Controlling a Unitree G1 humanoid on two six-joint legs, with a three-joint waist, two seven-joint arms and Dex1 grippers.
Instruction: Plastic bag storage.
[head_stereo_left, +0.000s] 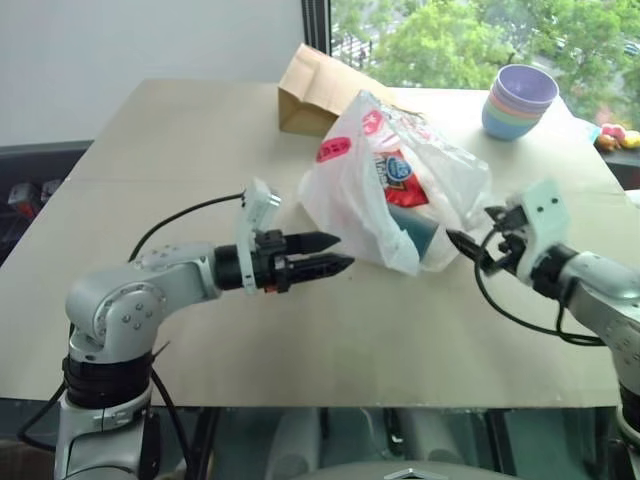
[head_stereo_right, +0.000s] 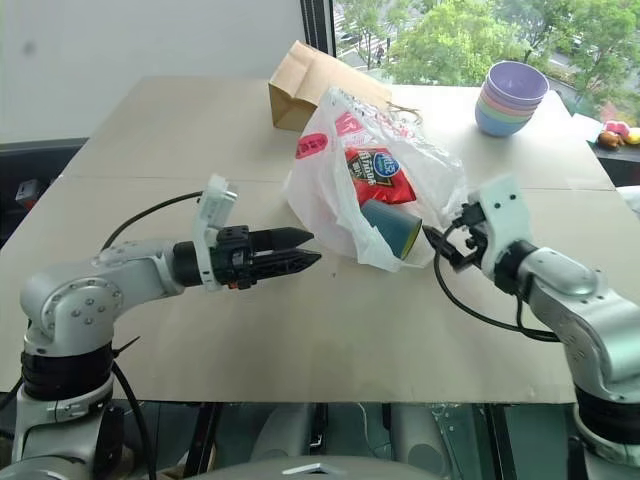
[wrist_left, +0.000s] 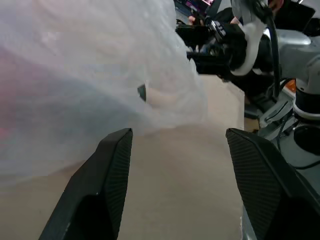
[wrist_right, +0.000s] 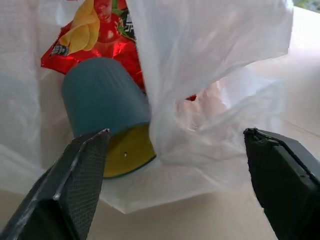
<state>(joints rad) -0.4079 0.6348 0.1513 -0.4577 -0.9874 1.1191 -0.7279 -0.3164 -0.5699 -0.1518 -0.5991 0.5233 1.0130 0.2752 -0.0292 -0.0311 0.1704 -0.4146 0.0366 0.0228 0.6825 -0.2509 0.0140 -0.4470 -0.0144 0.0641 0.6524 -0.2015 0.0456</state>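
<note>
Fingers (wrist_left: 112, 170) of both grippers spread, empty, flanking plastic bag (head_stereo_left: 350, 180)

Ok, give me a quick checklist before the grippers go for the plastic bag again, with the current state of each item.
1. Left gripper open, holding nothing: ok.
2. Right gripper open, holding nothing: ok.
3. Plastic bag lies on the table between both grippers, gripped by neither: ok.
4. Teal cup and red snack packet inside the bag: ok.
5. Bag mouth gathered closed: not ok, it gapes toward the right gripper.
6. Brown paper bag and stacked bowls stand behind the plastic bag, apart from the grippers: ok.
</note>
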